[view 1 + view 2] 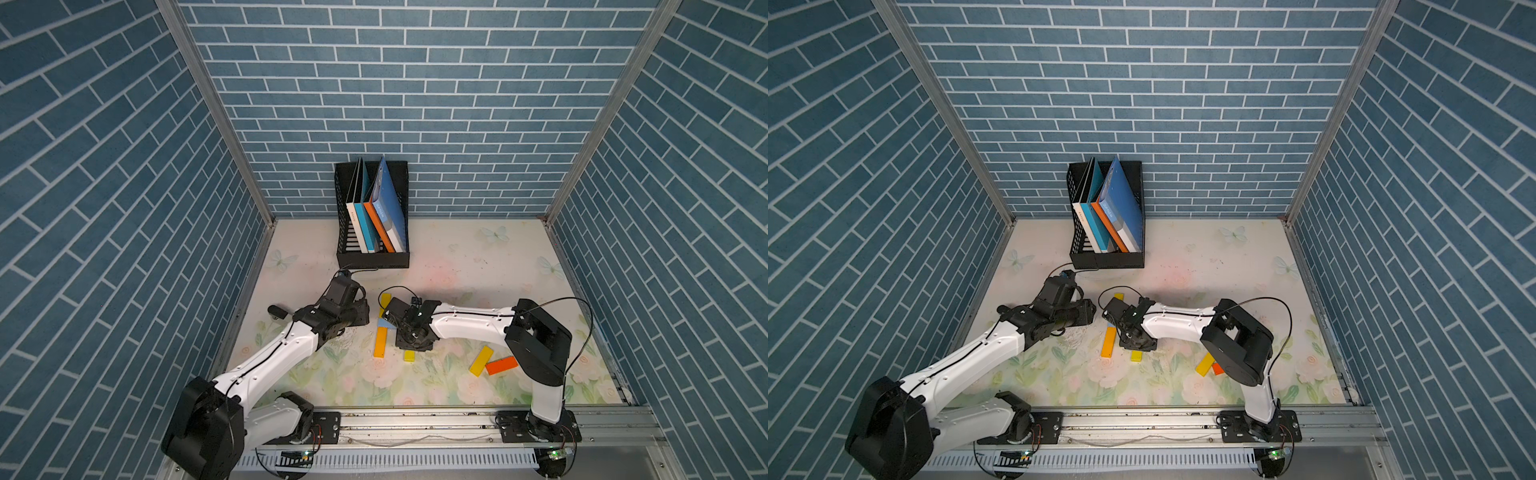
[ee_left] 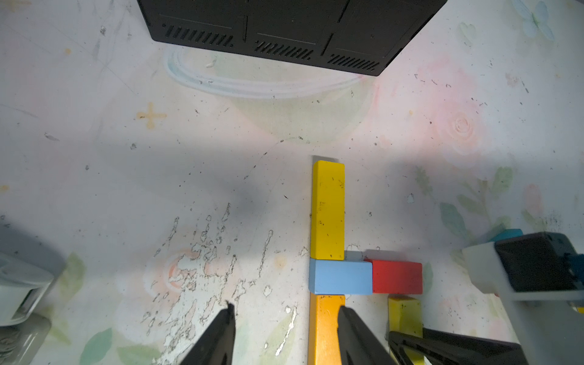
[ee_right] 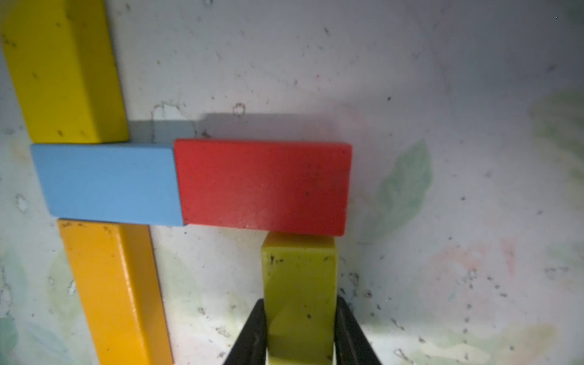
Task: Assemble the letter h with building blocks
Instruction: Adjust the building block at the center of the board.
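Note:
The letter h lies flat mid-table. Its stem is a long yellow block (image 2: pixel 327 210), a light blue block (image 2: pixel 340 276) and a long orange block (image 2: pixel 324 330). A red block (image 3: pixel 264 186) forms the crossbar. My right gripper (image 3: pixel 300 316) is shut on another long yellow block (image 3: pixel 298 278), whose far end touches the red block's underside as the leg. My left gripper (image 2: pixel 287 319) stands open beside the stem, one finger overlapping the orange block's edge. In both top views the right wrist covers the red block and most of the leg; the orange block (image 1: pixel 380 341) and the leg's near end (image 1: pixel 409 355) show.
A spare yellow block (image 1: pixel 481 360) and an orange-red block (image 1: pixel 501 365) lie at the right, near the right arm's elbow. A black book rack (image 1: pixel 372 259) with upright books stands against the back wall. Brick-patterned walls close in three sides.

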Robot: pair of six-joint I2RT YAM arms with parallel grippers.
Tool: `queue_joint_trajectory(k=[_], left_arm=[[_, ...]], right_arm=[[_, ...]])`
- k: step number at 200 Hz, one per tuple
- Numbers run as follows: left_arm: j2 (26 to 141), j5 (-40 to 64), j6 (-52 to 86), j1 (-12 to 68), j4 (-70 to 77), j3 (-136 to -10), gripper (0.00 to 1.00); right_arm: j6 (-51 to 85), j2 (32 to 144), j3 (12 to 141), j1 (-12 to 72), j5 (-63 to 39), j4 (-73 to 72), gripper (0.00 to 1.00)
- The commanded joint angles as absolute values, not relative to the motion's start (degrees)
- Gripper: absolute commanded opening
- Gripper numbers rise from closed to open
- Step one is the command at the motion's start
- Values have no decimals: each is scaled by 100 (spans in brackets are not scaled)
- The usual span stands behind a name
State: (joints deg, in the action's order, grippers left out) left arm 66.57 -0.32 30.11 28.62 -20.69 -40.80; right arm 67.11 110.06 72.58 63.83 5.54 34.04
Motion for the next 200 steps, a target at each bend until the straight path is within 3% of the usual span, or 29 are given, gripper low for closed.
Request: queue_joint_trajectory(k=[1,59,97,127,166,200], left_arm=[[6680,-41,2930,2847,-2065,-4025,57],[6663,-40,2928,2849,-2069,-4022,57],[6671,-53,2941,2848,-2074,-4017,57],[6684,-122,2953,2854,-2087,-4017,57],[6658,-261,2995,2851,-2118,-4034,57],[6541,-500,3134,2832,-2177,-4063,58]], right_arm=[[6895,11237,7153,6359,483,3424,30],[6885,11283,7175,6337,553,3501,31],[6733,11130,7252,6354,700,3543,55],[6471,10740,7350,6381,895,3521,64],[6298,9922,7144,6262,1434,3817,65],[6220,8944,6167,5534,1323,3811,62]])
